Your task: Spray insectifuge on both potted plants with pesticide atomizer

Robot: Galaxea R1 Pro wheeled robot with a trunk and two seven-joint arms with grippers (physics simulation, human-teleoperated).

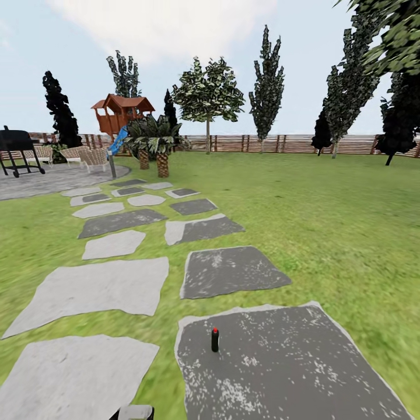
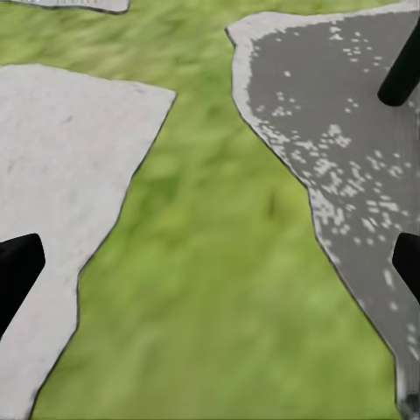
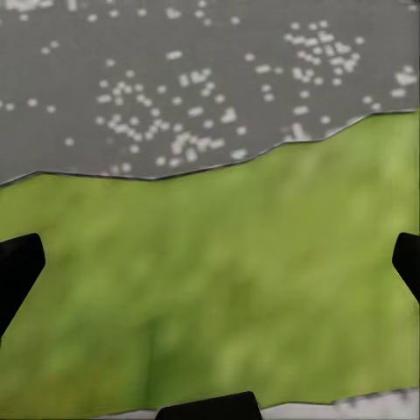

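We see matte black, blunt-tipped fingers [image 2: 17,267] on our left gripper [image 2: 210,271] and right gripper [image 3: 210,267].

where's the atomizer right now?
Head view: the pesticide atomizer stands upright on the near dark grey paving slab, low centre, close to that slab's left edge by the grass strip.

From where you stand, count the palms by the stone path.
2. One palm stands on the grass at the far end of the path, and a second palm is just to its left, slightly farther back. Others may be hidden behind their fronds.
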